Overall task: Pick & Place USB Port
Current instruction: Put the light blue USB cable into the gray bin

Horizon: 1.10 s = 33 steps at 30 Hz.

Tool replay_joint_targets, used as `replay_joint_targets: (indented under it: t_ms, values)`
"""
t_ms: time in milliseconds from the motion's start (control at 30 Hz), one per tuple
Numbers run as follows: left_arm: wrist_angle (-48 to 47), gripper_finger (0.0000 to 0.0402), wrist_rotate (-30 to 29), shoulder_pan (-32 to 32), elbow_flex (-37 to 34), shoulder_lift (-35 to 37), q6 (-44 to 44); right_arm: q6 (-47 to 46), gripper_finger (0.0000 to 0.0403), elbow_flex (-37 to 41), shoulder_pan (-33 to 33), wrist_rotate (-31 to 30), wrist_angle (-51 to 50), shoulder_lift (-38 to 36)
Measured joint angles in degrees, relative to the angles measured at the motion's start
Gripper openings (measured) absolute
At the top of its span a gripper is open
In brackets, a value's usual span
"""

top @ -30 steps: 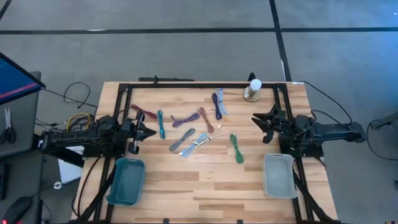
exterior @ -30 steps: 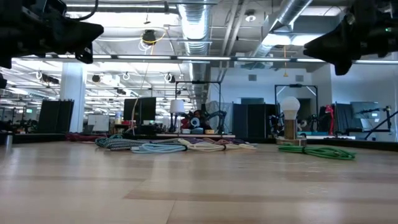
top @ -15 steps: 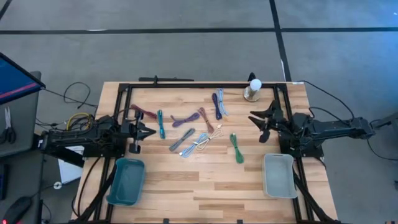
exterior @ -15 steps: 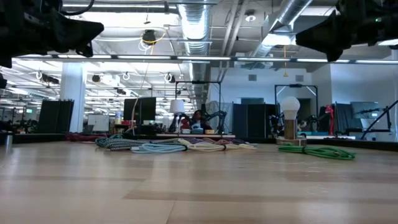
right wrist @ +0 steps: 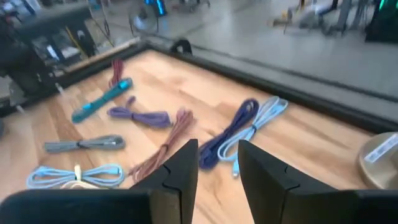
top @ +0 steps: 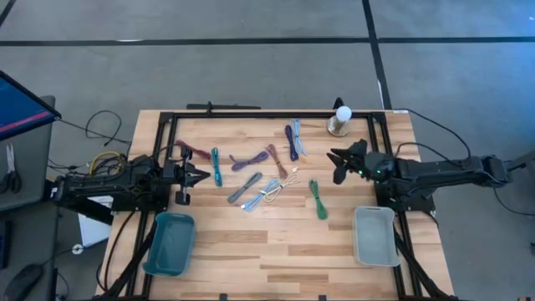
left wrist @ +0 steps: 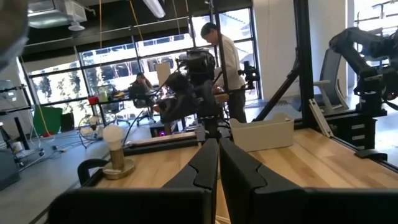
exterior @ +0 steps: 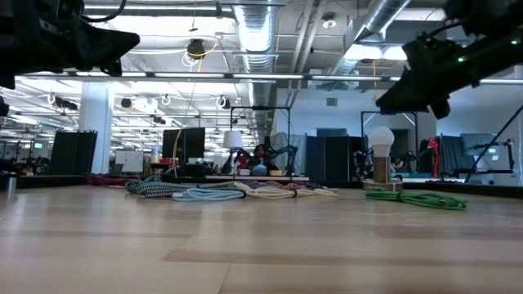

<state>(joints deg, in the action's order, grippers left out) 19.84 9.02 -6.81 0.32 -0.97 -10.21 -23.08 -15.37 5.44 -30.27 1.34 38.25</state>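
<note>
USB cables [top: 267, 171] scattered mid-bench, untouched. Right gripper [top: 337, 162] above bench's right side, jaws spread, aimed for pick. Left gripper [top: 203, 175] at left edge, jaws pressed together, waiting.

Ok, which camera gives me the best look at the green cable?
The high view: the green cable lies whole and unobstructed on the table. The low view shows it only edge-on, as a flat strip. Neither wrist view shows it.

Left gripper [left wrist: 219, 163]: dark fingers pressed together, holding nothing.
Surface: light wooden slatted tabletop [left wrist: 323, 155].
Bin: pale rectangular plastic tray [left wrist: 261, 133] near the far edge.
Lamp: white bulb on a round metal base [left wrist: 115, 152].
Background: standing person in a light top [left wrist: 225, 59].
</note>
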Motion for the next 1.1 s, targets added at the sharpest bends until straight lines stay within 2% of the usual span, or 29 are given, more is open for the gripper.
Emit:
replay_joint_targets:
  t_ms: [233,400,667,767,933,1100]
  values:
    - [0.0,0.0017,0.0,0.0,0.0,0.0,0.1,-0.4,0.0107,-10.6,4.3,1.3,-9.2,11.1]
    - [0.0,0.0017,0.0,0.0,0.0,0.0,0.1,1.3,0.0116,-15.8,6.3,5.3,-9.7,19.1]
    - [0.0,0.0017,0.0,0.0,0.0,0.0,0.1,3.3,0.02,-21.7,8.7,6.4,-9.3,32.3]
    - [0.0,0.0017,0.0,0.0,0.0,0.0,0.2,1.3,0.0216,-24.0,9.8,6.7,-9.2,36.9]
    - [0.0,0.0017,0.0,0.0,0.0,0.0,0.2,-5.1,0.0201,-28.4,12.5,11.5,-11.1,44.0]
    - [0.0,0.0017,0.0,0.0,0.0,0.0,0.2,-5.5,0.0171,-32.6,14.3,13.3,-11.4,50.4]
